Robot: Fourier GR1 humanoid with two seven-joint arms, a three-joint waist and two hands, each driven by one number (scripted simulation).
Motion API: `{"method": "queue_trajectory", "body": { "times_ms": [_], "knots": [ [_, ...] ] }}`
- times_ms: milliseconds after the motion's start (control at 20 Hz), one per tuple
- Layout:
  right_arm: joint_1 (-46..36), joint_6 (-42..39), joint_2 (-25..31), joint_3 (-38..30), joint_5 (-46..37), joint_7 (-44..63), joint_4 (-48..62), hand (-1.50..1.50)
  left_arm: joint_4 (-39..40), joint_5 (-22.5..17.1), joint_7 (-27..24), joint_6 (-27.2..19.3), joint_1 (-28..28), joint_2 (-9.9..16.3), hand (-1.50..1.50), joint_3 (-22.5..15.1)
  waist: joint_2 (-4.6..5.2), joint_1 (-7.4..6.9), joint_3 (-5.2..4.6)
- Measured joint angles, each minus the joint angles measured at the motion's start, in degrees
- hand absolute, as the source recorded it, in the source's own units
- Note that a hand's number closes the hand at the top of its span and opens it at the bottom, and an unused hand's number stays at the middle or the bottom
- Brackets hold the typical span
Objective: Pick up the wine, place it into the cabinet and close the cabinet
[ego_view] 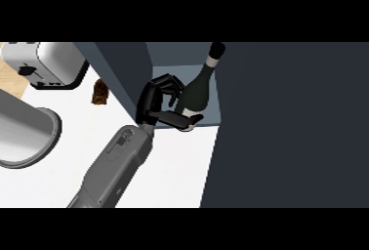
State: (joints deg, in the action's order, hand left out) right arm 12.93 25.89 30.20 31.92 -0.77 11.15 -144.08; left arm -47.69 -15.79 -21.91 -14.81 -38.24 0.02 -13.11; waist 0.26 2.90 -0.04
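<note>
The black hand [162,100] is curled around the dark glass wine bottle [196,90], holding it upright inside the open grey-blue cabinet [288,122]; releasing and closing remain.

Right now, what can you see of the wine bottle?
The wine bottle is dark green and glassy-looking, with a black capped neck and a pale band near its base. It stands inside the open cabinet, leaning slightly with its neck up and to the right. The hand curls round its lower body, thumb across the front.
</note>
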Motion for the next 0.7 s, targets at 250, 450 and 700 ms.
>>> {"method": "queue_trajectory", "body": {
  "times_ms": [250, 450, 700],
  "knots": [
    [1.18, -0.80, -0.80, 0.67, 0.44, -1.70, 0.23, -1.50, 6.92, -3.71, -1.60, -2.03, -4.96, -0.01, 1.50, -1.40, 0.09, 0.42, 0.01],
    [1.79, -1.07, -1.17, 1.04, 0.68, -2.64, 0.25, -1.50, 13.19, -3.75, -2.41, -3.54, -9.05, -0.02, 1.50, -1.90, 0.22, 0.85, 0.00],
    [2.55, -1.86, -1.34, 1.04, 1.07, -3.54, 0.37, -1.50, 20.49, -4.94, -1.69, -5.93, -13.82, 0.00, 1.50, -2.35, 0.46, 1.70, 0.00]
  ]
}}
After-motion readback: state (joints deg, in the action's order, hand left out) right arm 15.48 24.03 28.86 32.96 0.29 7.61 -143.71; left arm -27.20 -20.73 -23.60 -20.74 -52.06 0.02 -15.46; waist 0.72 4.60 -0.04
